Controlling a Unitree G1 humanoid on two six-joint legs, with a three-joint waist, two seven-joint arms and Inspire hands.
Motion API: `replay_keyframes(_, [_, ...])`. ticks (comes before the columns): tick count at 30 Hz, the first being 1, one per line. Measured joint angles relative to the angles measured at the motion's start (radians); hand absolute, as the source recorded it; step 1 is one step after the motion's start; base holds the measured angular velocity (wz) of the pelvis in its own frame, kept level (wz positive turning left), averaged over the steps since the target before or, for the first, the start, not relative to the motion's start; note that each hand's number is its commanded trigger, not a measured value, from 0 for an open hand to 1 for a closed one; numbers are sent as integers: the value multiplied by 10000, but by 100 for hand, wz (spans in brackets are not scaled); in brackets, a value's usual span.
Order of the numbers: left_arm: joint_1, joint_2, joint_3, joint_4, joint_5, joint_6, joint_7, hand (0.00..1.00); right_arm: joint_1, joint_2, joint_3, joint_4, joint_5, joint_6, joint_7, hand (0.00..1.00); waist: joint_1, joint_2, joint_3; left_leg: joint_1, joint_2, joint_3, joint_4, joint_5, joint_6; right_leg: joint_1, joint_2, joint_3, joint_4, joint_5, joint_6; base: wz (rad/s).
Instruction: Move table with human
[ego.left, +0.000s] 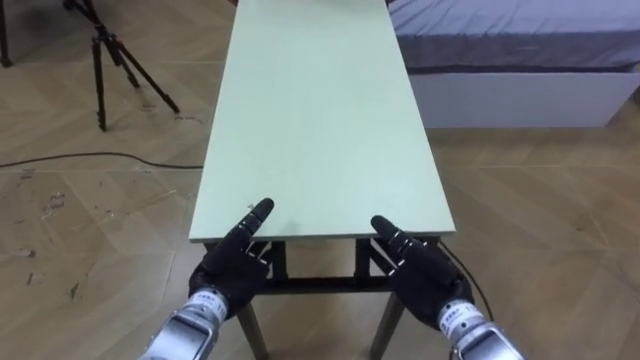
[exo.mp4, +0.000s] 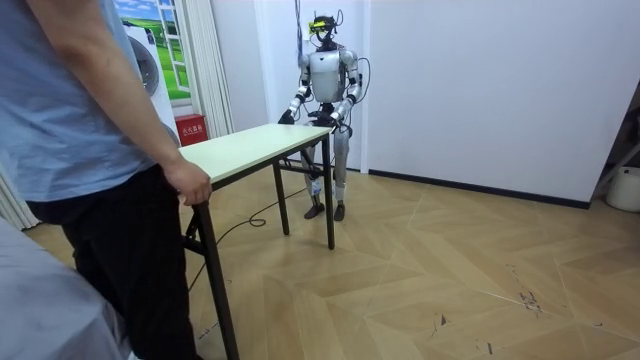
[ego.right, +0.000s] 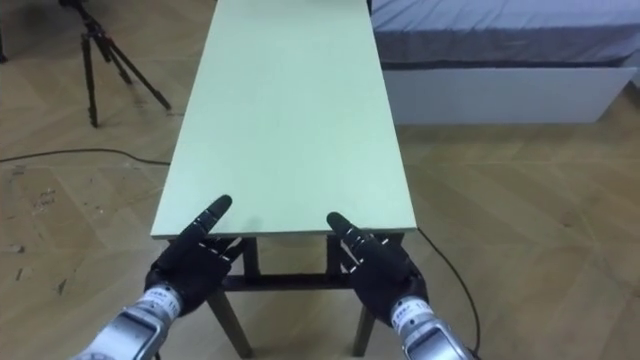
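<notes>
A long table (ego.left: 320, 120) with a pale green top and dark legs stretches away from me. My left hand (ego.left: 235, 265) is at its near short edge, left of the middle, and reaches a little over the top. My right hand (ego.left: 420, 272) is at the same edge, right of the middle. In the room view I stand upright at the far end of the table (exo.mp4: 250, 148), both arms held out to it. A person in a light blue shirt stands at the other end, with a hand (exo.mp4: 188, 182) curled over the table's corner.
A dark tripod (ego.left: 110, 60) stands on the wooden floor left of the table, with a black cable (ego.left: 90, 158) lying near it. A low bed (ego.left: 510, 60) runs along the right side. In the room view, open floor lies to the right of the table.
</notes>
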Motion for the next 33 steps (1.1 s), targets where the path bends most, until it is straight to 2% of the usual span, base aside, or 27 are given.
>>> replay_keyframes(3, [-5,-62,6,-89,-199,1,184,0,2,13,4,-50,574,0,-191,0,50,0,-3,2,-1,2,4,0,1,-44,-7,-2,78,0,-1,-2])
replay_keyframes(5, [-30,-128,93,-104,-806,30,339,0,4,34,8,-62,1537,0,-350,0,80,13,-10,17,-2,3,4,2,2,-22,0,42,42,13,-20,0])
replay_keyframes(8, [-30,-281,240,-112,-1159,32,505,0,4,93,6,-62,2213,0,-468,0,78,50,-35,28,-4,3,3,2,2,-9,3,42,29,16,-24,0])
replay_keyframes(13, [-37,-364,279,-131,-1323,32,876,0,23,123,6,-62,2918,0,-546,0,68,172,-147,31,-2,20,-49,4,0,15,34,15,-96,40,-62,0])
replay_keyframes(21, [-37,-410,301,-108,-1321,31,889,0,20,376,-193,-182,3767,0,-898,0,26,198,-159,-7,-3,98,-10,5,2,-78,9,98,52,41,-63,0])
replay_keyframes(25, [-37,-624,406,-109,-1295,-38,884,0,20,410,-265,-427,3985,-15,-1243,0,34,268,-150,-89,-18,147,14,4,5,-214,-9,152,160,41,-63,-2])
replay_keyframes(26, [-37,-642,406,-109,-1275,-65,884,27,20,412,-266,-457,3985,-17,-1273,0,32,278,-150,-114,-20,150,10,4,5,-228,-11,157,161,40,-63,-4])
replay_keyframes(27, [-41,-646,416,-112,-1248,-83,884,55,20,428,-266,-534,3986,-18,-1336,14,42,292,-153,-162,-20,160,8,4,5,-299,-14,169,205,40,-63,0])
replay_keyframes(28, [-42,-648,421,-111,-1249,-118,884,69,22,472,-266,-627,3994,-35,-1451,52,29,313,-141,-167,-17,161,6,4,6,-327,-14,176,242,40,-63,0])
replay_keyframes(29, [-42,-653,421,-110,-1250,-134,890,100,22,500,-266,-667,3998,-61,-1520,100,29,328,-135,-166,-16,162,2,4,6,-327,-11,182,242,40,-63,0])
replay_keyframes(33, [-42,-690,421,-109,-1255,-161,908,100,22,622,-264,-736,4042,-250,-1659,100,42,354,-119,-162,-15,173,-14,4,6,-337,-14,183,245,40,-63,0])
